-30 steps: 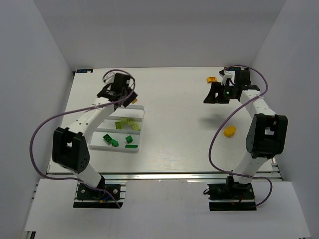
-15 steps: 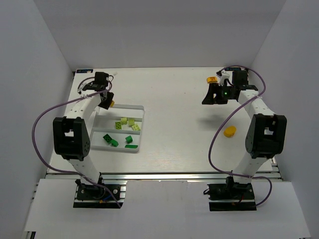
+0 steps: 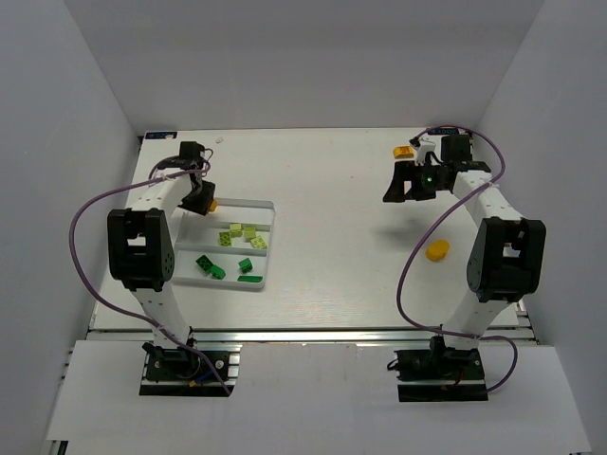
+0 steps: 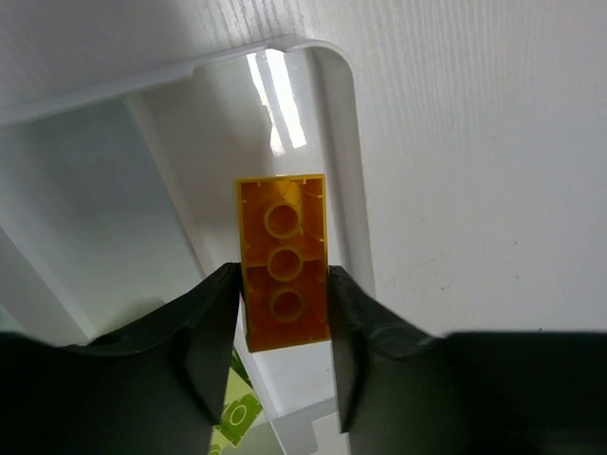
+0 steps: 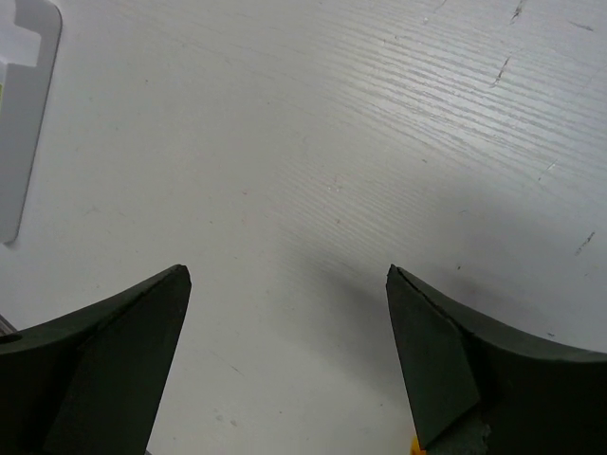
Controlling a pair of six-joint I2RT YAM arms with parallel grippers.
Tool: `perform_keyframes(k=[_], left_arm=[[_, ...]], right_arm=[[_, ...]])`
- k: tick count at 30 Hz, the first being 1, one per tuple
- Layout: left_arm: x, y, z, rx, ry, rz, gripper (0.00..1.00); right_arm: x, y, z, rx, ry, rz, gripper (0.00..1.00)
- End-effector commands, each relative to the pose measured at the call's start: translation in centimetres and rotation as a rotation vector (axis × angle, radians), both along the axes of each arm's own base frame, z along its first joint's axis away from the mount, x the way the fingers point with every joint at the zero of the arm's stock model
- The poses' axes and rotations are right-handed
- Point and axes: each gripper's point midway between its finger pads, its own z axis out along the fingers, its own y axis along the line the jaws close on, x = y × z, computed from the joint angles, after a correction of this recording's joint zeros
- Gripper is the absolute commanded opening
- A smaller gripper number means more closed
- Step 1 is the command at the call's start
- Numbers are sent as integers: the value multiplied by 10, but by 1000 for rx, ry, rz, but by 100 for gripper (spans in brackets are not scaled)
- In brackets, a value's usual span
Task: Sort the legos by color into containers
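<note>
Left gripper (image 4: pixel 285 289) with orange brick (image 4: pixel 283 223) above tray (image 4: pixel 340 161) corner

Tray (image 3: pixel 268 210) on surface (image 3: pixel 332 237), left side. Cluster of bricks (image 3: pixel 242 233) in middle compartment, second cluster (image 3: pixel 220 268) in near one. Left claw (image 3: pixel 201 197) grips held brick (image 4: pixel 283 261) over tray's far-left corner. Rounded piece (image 3: pixel 436 250) right; lone brick (image 3: pixel 402 152) far right.

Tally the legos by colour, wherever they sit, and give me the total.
lime legos: 4, in the tray
dark green legos: 4, in the tray
orange legos: 2, one loose on the table, the other orange lego held by the left gripper
rounded yellow-orange piece: 1, on the table
Total: 11; the tray pieces are small, so those counts are approximate.
</note>
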Motion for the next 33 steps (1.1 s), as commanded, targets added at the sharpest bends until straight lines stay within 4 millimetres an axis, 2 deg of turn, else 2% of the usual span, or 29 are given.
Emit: perform_keyframes(k=[1,3,4,5,8,9,12,13,14,15,16,17,18,19,20,21,23,24,25,26,27,29,30,31,33], left_arm=[[10,-1,19,-19,-56,1,55],[8,-2,21,-24,-69,-3,62],[8,-2,22,-26,-78,-3,68],[2,-3,15,-30,-63,-4,71],[-2,0,16,-38,-70,-1,78],[-3,-3,17,-51,-72,-9,78],[6,-5,42,-41,-149,-68,75],[13,-10,62,-31,-215,-151,72],[18,-14,76,-24,-264,-199,61],[16,-17,84,22,-289,-325,50],[30,-35,108,-1,-423,-459,37],[27,-50,134,-10,-524,-571,25],[23,-60,144,-9,-580,-656,16],[19,-69,146,0,-649,-738,17],[8,-88,156,-63,-714,-839,21],[-5,-100,171,-69,-777,-908,40],[-25,-117,167,-126,-805,-991,60],[-36,-120,175,-129,-830,-1022,65],[-45,-122,165,-151,-816,-1036,69],[-52,-125,162,-168,-813,-1045,70],[-64,-126,159,-178,-820,-1052,71],[-73,-125,158,-171,-824,-1052,73],[-76,-124,157,-165,-826,-1050,74],[-81,-124,161,-156,-845,-1053,75],[-87,-123,153,-159,-831,-1054,75]], right_arm=[[4,-5,21,-55,-78,47,89],[6,-9,24,-88,-96,47,89],[7,-12,25,-107,-111,58,89],[7,-13,28,-118,-120,59,89],[11,-18,36,-144,-154,58,89],[12,-19,37,-151,-157,56,89],[14,-30,45,-205,-170,38,89],[13,-36,48,-230,-174,21,89],[13,-43,49,-260,-177,5,86],[14,-59,49,-322,-172,-42,76],[12,-68,49,-352,-169,-56,68],[8,-77,47,-382,-153,-67,55],[7,-99,44,-438,-131,-115,42],[4,-106,40,-451,-100,-115,27],[-7,-109,42,-454,-45,-97,26],[-12,-121,41,-461,-15,-95,34],[-26,-123,30,-452,75,-31,55],[-43,-120,31,-433,138,19,74],[-49,-122,27,-435,156,80,81],[-51,-121,36,-429,136,133,87],[-68,-112,39,-386,118,295,89],[-76,-109,44,-387,29,437,89],[-85,-105,30,-385,2,524,89],[-88,-107,33,-459,-147,698,89],[-97,-110,20,-549,-257,882,89]])
